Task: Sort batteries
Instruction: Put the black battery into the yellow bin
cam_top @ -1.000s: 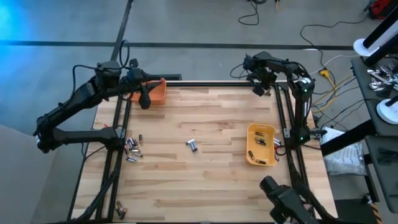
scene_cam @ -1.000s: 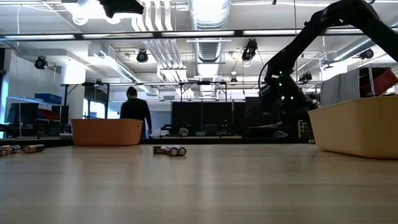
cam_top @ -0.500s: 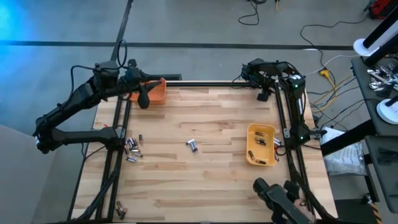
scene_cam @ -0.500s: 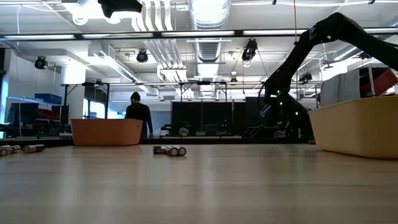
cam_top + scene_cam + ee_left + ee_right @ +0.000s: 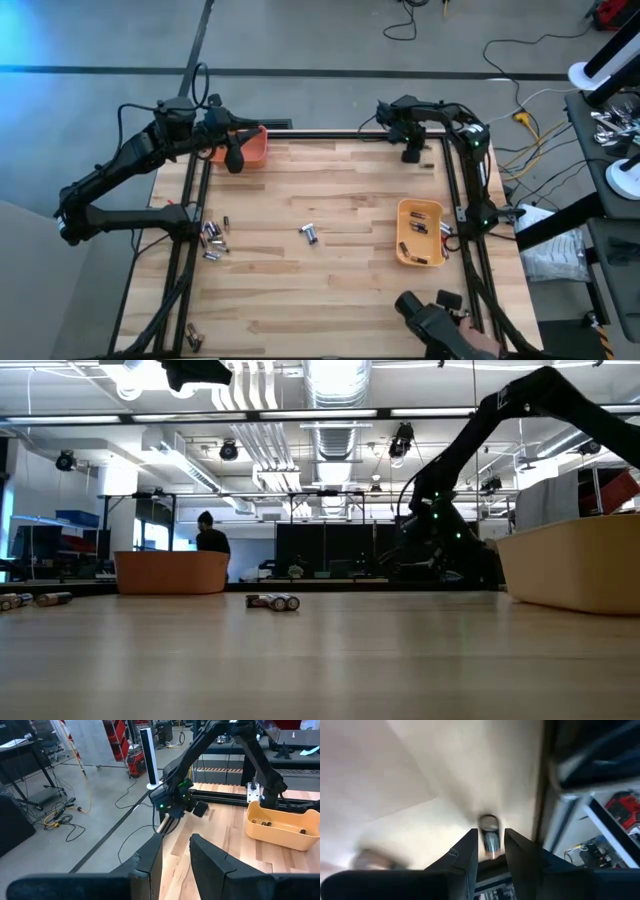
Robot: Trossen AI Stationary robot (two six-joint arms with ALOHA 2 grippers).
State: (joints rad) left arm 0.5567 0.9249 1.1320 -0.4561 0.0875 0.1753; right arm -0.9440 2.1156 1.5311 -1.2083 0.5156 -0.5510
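2 bins [image 5: 244, 146] [image 5: 419, 232], 2 arms [image 5: 120, 175] [image 5: 465, 135], batteries [image 5: 309, 233] uncountable

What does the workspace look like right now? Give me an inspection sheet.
Surface: wooden table, mostly bare.
Job's things: batteries clustered near the left edge; a pair of batteries mid-table; a battery between the right tool's fingers; more in the yellow bin; orange bin at the far left corner.
Clutter: two small items at the near left corner, too small to identify.
Grippers: left tool above the orange bin's edge, nothing between its fingers; right tool at the far right corner.
Cables: loose cables on the floor.
Surroundings: person far behind the table.
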